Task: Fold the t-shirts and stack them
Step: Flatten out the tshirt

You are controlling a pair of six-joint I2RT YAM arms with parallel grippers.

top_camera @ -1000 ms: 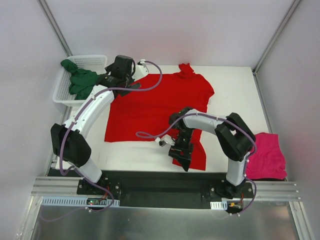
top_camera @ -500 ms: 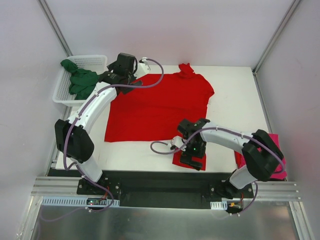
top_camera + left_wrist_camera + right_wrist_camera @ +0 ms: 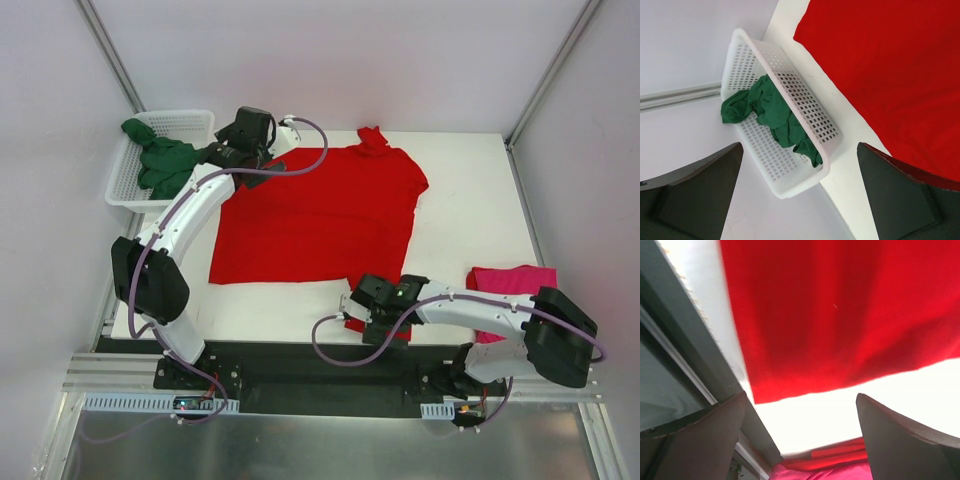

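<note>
As both arms reach, jaws wide

My left arm bows far forward, left gripper (image 3: 799,149) spread at the flat red tee's (image 3: 320,215) far-left corner; my right arm lies low along the near edge, right gripper (image 3: 801,396) spread over its near flap.

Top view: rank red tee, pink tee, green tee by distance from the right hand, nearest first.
1. Red tee: mid-table, its near sleeve at the right hand.
2. Pink tee: near right side.
3. Green tee: far left, in the basket.
</note>
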